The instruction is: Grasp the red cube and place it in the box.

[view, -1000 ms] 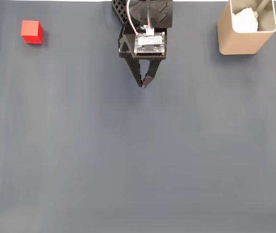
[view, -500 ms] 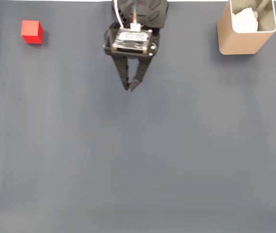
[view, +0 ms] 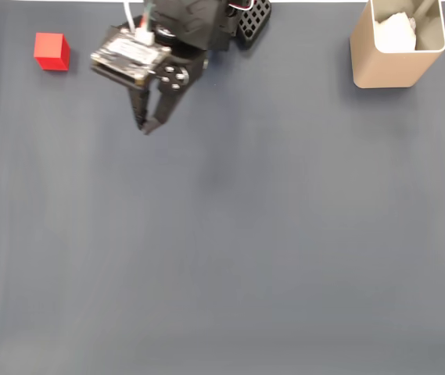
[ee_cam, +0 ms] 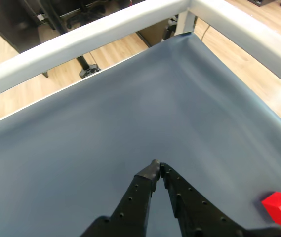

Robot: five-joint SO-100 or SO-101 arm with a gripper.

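Gripper [view: 142,125] has swung left toward the red cube [view: 52,51], jaws still clenched and empty, so approach only; box [view: 398,66] sits far right.

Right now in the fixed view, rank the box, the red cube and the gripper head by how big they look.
1. Gripper head with its board: largest, though it sits higher, nearer the camera, so that inflates it.
2. Box: slightly smaller.
3. Red cube: clearly smallest.
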